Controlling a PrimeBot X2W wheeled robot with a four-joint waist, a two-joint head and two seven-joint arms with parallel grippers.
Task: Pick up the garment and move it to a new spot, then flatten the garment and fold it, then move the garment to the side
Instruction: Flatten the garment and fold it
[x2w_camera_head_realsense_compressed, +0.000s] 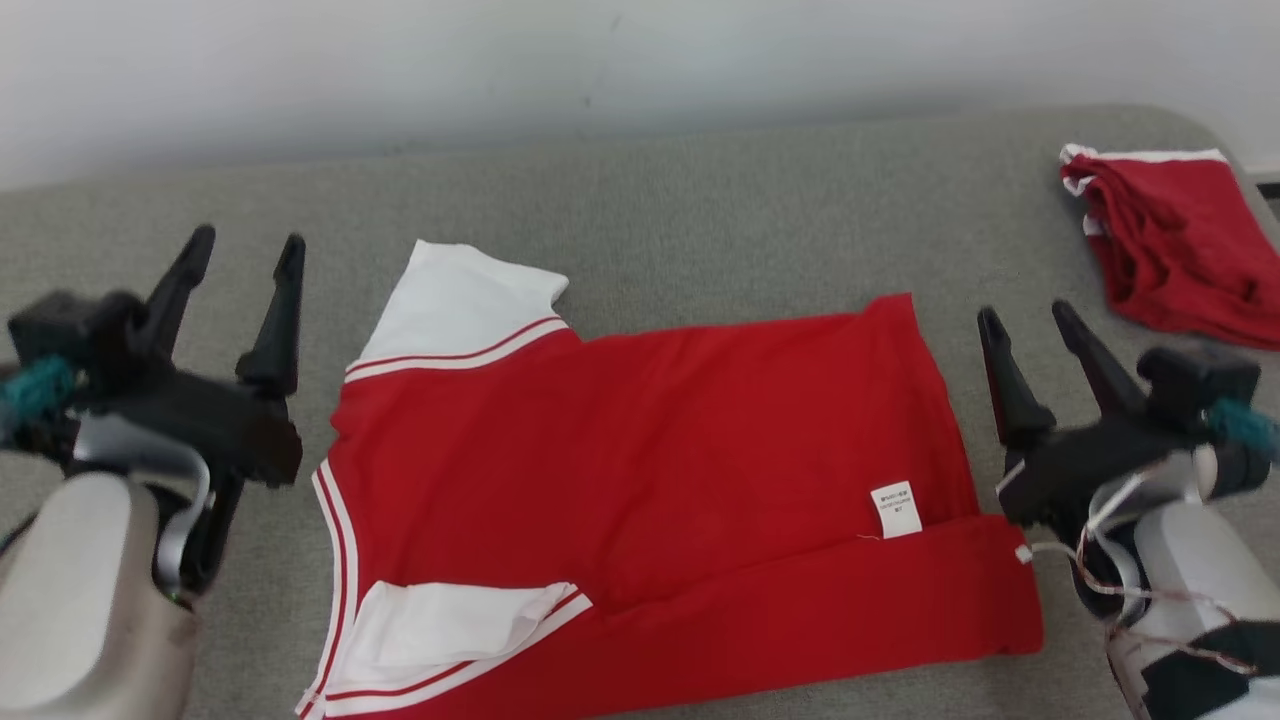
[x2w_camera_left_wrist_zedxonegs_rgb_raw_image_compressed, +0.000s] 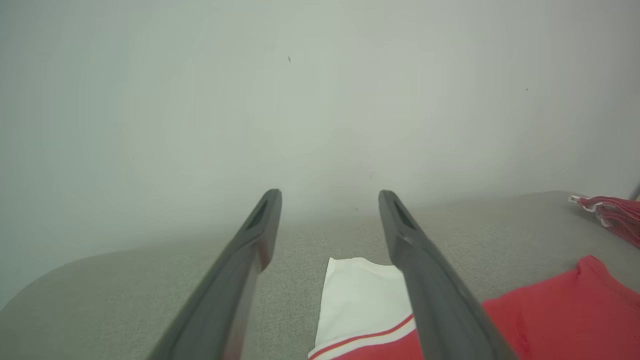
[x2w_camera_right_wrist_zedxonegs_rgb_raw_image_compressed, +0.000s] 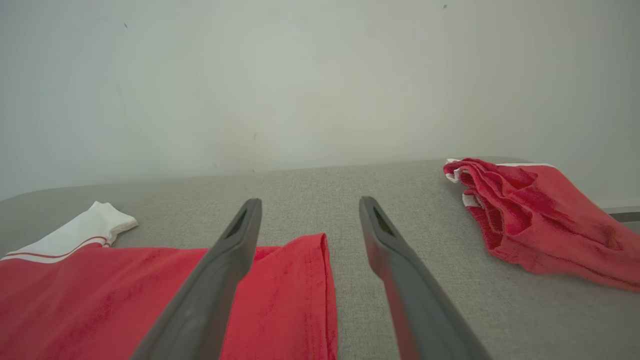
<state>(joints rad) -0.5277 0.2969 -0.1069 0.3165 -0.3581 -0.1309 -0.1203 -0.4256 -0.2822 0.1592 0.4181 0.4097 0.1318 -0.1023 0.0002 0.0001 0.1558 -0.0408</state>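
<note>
Head view: the red garment (x2w_camera_head_realsense_compressed: 650, 450) lies spread across the middle of the frame on the grey padded surface (x2w_camera_head_realsense_compressed: 700, 200), with its neckline toward the left and its hem toward the right. One white sleeve (x2w_camera_head_realsense_compressed: 455, 300) with a red stripe sticks out at its upper left, and a second white sleeve (x2w_camera_head_realsense_compressed: 440, 625) lies folded inward at its lower left. A long strip along the garment's lower edge is turned over onto the body, with a small white label (x2w_camera_head_realsense_compressed: 896, 508) just above that fold.

The left gripper (x2w_camera_head_realsense_compressed: 248, 240) sits at the left of the frame, just beside the neckline edge, fingers spread and holding nothing. The right gripper (x2w_camera_head_realsense_compressed: 1025, 312) sits at the right, just beside the hem – also spread wide and empty. Neither touches the cloth.

A second red garment (x2w_camera_head_realsense_compressed: 1175, 250) lies crumpled at the upper right, well apart from the first. In the left wrist view the upper sleeve shows between the two dark fingers; in the right wrist view the hem corner shows between them.
</note>
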